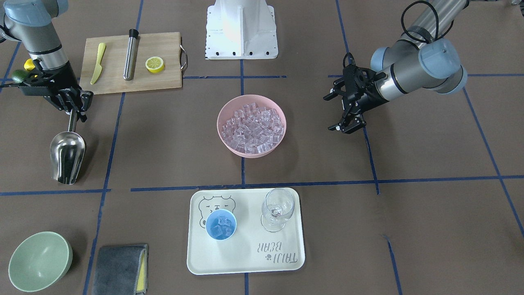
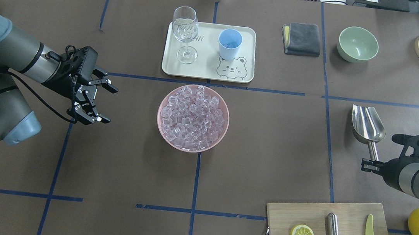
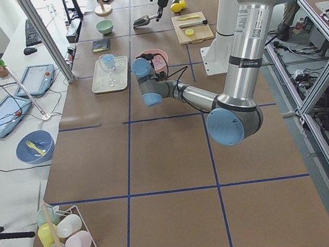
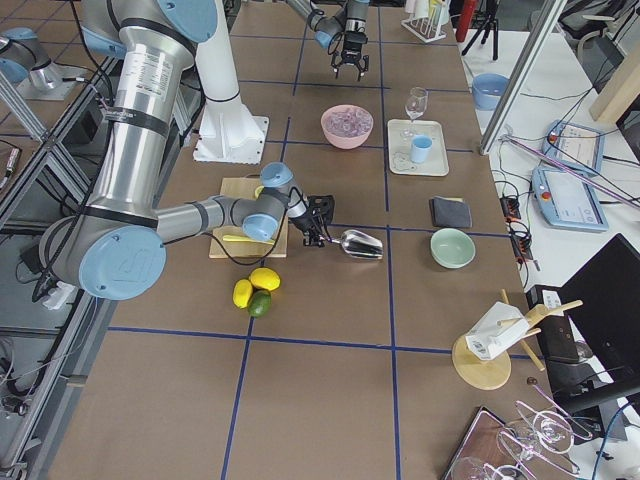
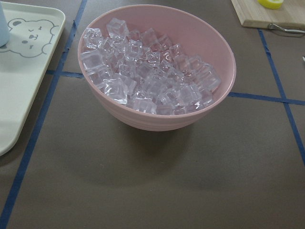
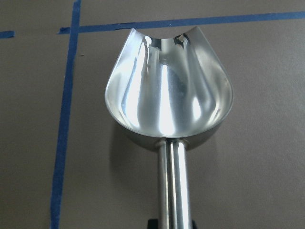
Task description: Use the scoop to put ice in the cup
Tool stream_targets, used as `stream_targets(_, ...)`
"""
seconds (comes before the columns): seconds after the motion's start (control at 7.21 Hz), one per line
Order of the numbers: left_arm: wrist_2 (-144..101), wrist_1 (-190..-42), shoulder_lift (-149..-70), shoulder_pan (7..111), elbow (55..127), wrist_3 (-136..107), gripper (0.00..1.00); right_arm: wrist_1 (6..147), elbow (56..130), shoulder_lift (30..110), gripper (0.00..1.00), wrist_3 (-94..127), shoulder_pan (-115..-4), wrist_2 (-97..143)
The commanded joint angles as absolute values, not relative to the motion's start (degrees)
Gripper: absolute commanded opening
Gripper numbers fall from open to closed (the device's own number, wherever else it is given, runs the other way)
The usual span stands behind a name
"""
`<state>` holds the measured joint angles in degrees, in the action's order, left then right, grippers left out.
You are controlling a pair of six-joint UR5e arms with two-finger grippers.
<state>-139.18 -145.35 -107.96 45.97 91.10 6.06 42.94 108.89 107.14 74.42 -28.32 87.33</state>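
Tray [image 1: 245, 254] reads "BEAR"; cup [image 1: 209, 223] holding ice [image 1: 224, 229] stands on it.

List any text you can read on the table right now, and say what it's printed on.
"TAIJI BEAR": printed on the cream tray, upside down in the front-facing view.
Marking on the left arm: too small to read.
Nothing else readable.
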Motion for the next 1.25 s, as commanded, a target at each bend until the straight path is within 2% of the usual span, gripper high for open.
stream_targets(0.0, -139.3, -145.3, -107.9, 45.9, 90.7, 6.2, 1.00, 38.6, 107.1, 108.0, 0.18, 74.6, -27.4, 86.7)
stream_targets(0.14, -139.3, -145.3, -107.8, 46.0, 90.6, 6.2, 1.00, 38.6, 107.1, 108.0, 0.98, 74.6, -27.4, 86.0)
stream_targets(0.42, -138.7, -145.0, -107.8, 46.9, 90.4, 6.2, 1.00, 38.6, 107.3, 108.2, 1.00, 74.4, -27.7, 86.0)
stream_targets(0.69, -138.7, -144.9, -107.2, 51.7, 90.4, 6.2, 1.00, 38.7, 110.5, 109.4, 1.00, 72.9, -30.2, 91.2)
stream_targets(0.97, -135.1, -144.8, -100.3, 57.5, 90.1, 6.1, 1.00, 39.3, 110.5, 110.2, 1.00, 61.4, -43.3, 104.9)
stream_targets(1.11, -131.8, -142.1, -97.2, 59.7, 90.0, 6.1, 1.00, 41.5, 108.6, 109.8, 1.00, 53.4, -53.4, 114.9)
